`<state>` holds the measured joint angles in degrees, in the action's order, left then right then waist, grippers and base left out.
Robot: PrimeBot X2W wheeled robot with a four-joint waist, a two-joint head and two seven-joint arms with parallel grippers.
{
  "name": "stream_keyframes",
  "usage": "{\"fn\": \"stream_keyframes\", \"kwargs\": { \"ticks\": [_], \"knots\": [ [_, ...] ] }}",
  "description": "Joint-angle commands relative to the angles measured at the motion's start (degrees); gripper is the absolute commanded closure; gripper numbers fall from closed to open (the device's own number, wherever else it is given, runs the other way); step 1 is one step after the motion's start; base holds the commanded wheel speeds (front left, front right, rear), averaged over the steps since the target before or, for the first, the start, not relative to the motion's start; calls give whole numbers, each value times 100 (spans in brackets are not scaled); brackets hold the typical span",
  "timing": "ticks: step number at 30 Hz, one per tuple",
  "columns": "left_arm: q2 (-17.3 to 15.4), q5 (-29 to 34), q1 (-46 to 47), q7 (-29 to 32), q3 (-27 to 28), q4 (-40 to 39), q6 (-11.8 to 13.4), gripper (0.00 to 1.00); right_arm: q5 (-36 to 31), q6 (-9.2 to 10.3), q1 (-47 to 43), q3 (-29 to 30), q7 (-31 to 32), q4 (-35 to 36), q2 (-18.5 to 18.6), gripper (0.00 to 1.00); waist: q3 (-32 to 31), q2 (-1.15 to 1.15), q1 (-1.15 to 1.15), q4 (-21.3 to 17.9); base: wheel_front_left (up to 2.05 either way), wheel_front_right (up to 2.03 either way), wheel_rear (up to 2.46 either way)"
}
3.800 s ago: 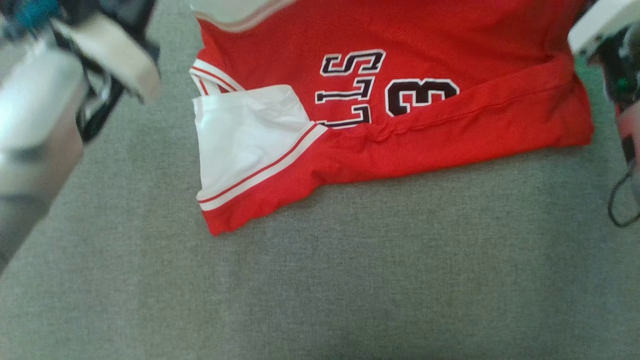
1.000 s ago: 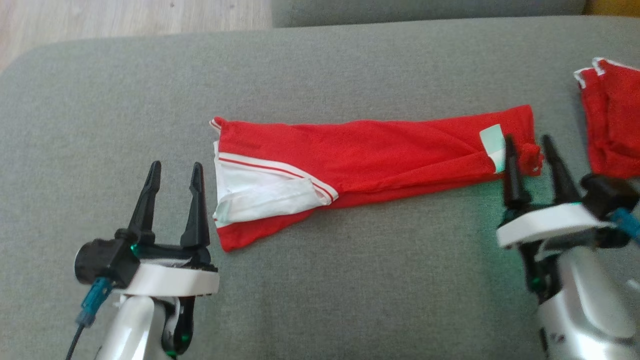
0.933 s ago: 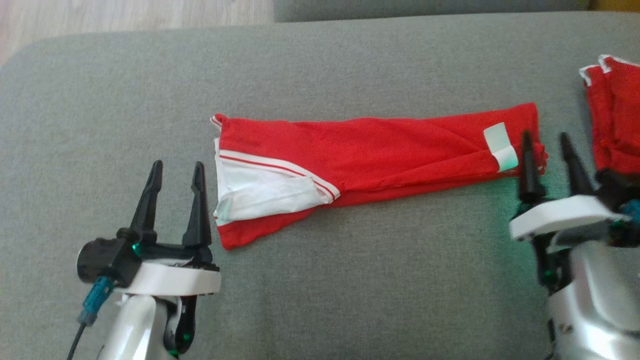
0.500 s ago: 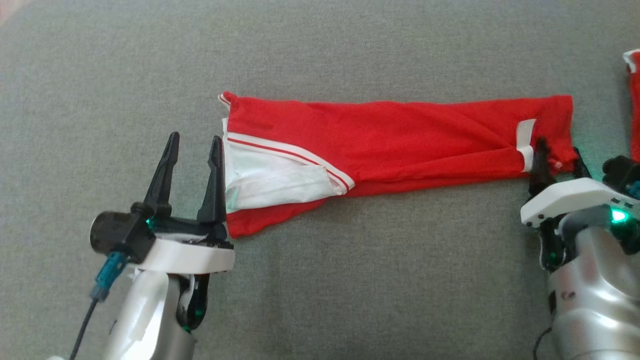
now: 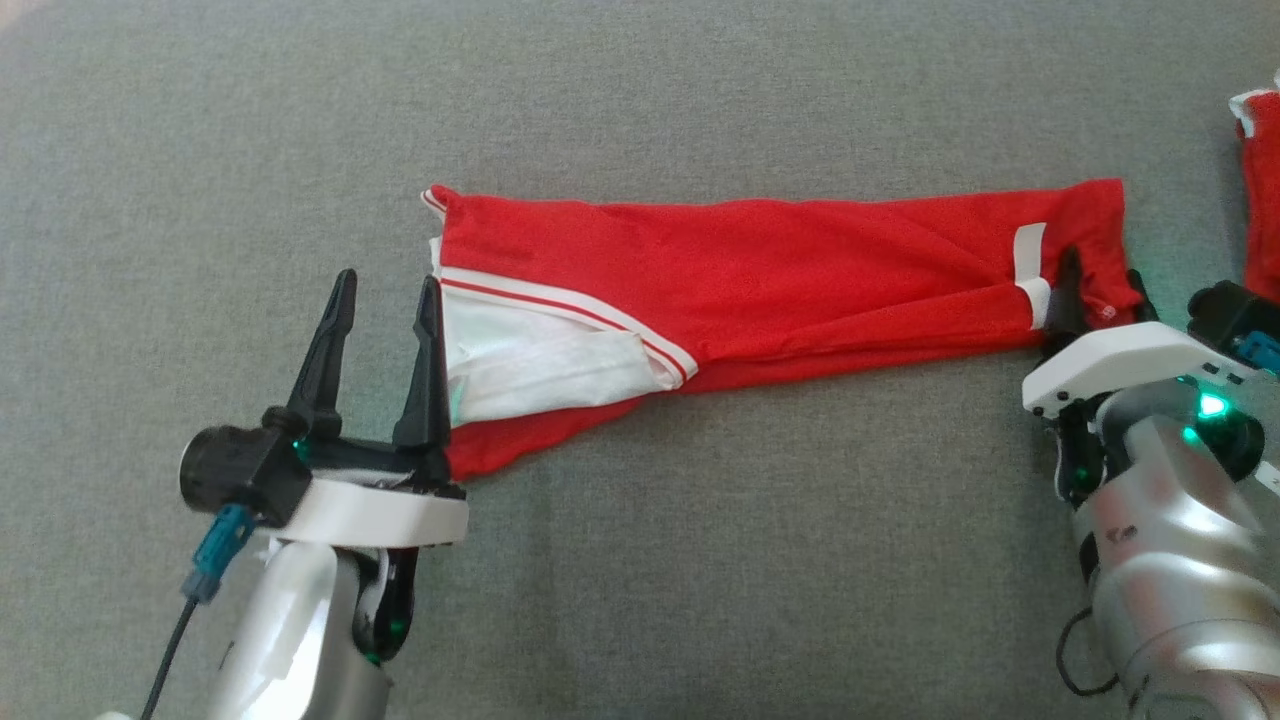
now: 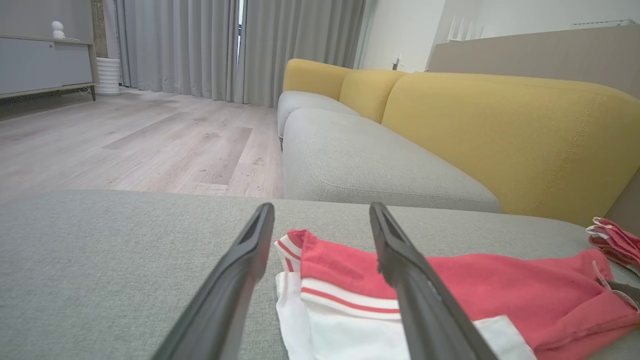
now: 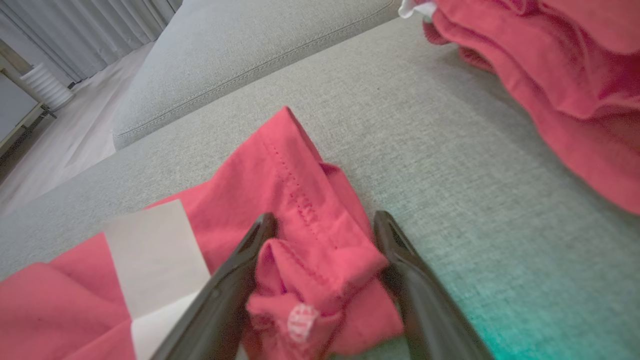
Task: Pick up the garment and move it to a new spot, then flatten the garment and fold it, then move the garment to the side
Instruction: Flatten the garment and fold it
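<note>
The garment [image 5: 780, 280], a red jersey with white trim, lies folded into a long narrow strip across the grey sofa seat [image 5: 640, 560]. My left gripper [image 5: 388, 285] is open at the strip's left end, its right finger against the white-lined edge. In the left wrist view that end of the garment [image 6: 475, 285] lies between and beyond the fingers of the left gripper [image 6: 322, 210]. My right gripper [image 5: 1103, 275] is open at the right end. In the right wrist view its fingers straddle the bunched red corner [image 7: 310, 270] of the garment, at the right gripper [image 7: 324, 220].
Another red cloth [image 5: 1262, 190] lies at the seat's far right, close to my right arm, and fills the upper right of the right wrist view [image 7: 560, 75]. A yellow sofa back [image 6: 500, 130] and wooden floor [image 6: 125, 145] lie beyond the seat.
The garment went from a wide fold with lettering showing to a narrow strip. In the last second both grippers barely moved at its ends, the right one around the corner. The camera also shifted.
</note>
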<state>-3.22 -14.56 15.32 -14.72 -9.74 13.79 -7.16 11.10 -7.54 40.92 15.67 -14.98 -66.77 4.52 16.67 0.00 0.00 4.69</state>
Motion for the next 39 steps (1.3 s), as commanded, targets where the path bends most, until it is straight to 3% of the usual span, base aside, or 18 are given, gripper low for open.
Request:
{"fn": "stream_keyframes", "kwargs": {
  "ticks": [1, 2, 3, 8, 17, 21, 25, 27, 31, 39],
  "knots": [
    [-58, 12, 168, -28, 169, -166, -32, 0, 32, 5, -133, -174, 75, -171, -164, 9, -9, 0, 0, -5, 0, 0, 0],
    [-60, 6, 163, -28, 169, -168, -32, 0, 55, 5, -100, -193, 54, -222, -164, 64, -16, 0, 0, -10, 0, 0, 0],
    [-61, 1, 158, -28, 170, -169, -32, 0, 69, 5, -69, -213, 37, -244, -164, 100, -22, 0, 0, -16, 0, 0, 0],
    [-75, -18, 130, -28, 183, -163, -32, 0, -132, 5, -91, 3, 3, 33, -161, 100, -50, 0, 0, -29, 0, 0, 0],
    [-87, -45, 29, -28, 231, -129, -32, 0, -968, 5, -529, 1191, -1, 908, 122, 100, -208, 0, 0, -17, 0, 0, 0],
    [-84, -47, -43, -28, 257, -122, -33, 0, -1256, 5, -572, 1546, -1, 1188, 23, 100, -355, 0, 0, -44, 0, 0, 0],
    [-67, -41, -122, -28, 266, -139, -33, 0, -1356, 5, -535, 1498, -1, 1428, -122, 100, -568, 0, 0, -70, 0, 0, 0],
    [-56, -38, -170, -28, 264, -149, -33, 0, -1297, 5, -501, 1290, -1, 1478, -154, 100, -686, 0, 0, -68, 0, 0, 0],
    [-31, -46, -233, -28, 208, -141, -33, 0, -439, 5, -345, 329, -1, 1238, -161, 100, -898, 0, 0, 22, 0, 0, 0],
    [-4, -69, -358, -28, 99, -174, -33, 0, 1273, 5, -486, -2099, -1, 1568, -163, 100, -1158, 0, 0, 348, 0, 0, 0]
  ]
}}
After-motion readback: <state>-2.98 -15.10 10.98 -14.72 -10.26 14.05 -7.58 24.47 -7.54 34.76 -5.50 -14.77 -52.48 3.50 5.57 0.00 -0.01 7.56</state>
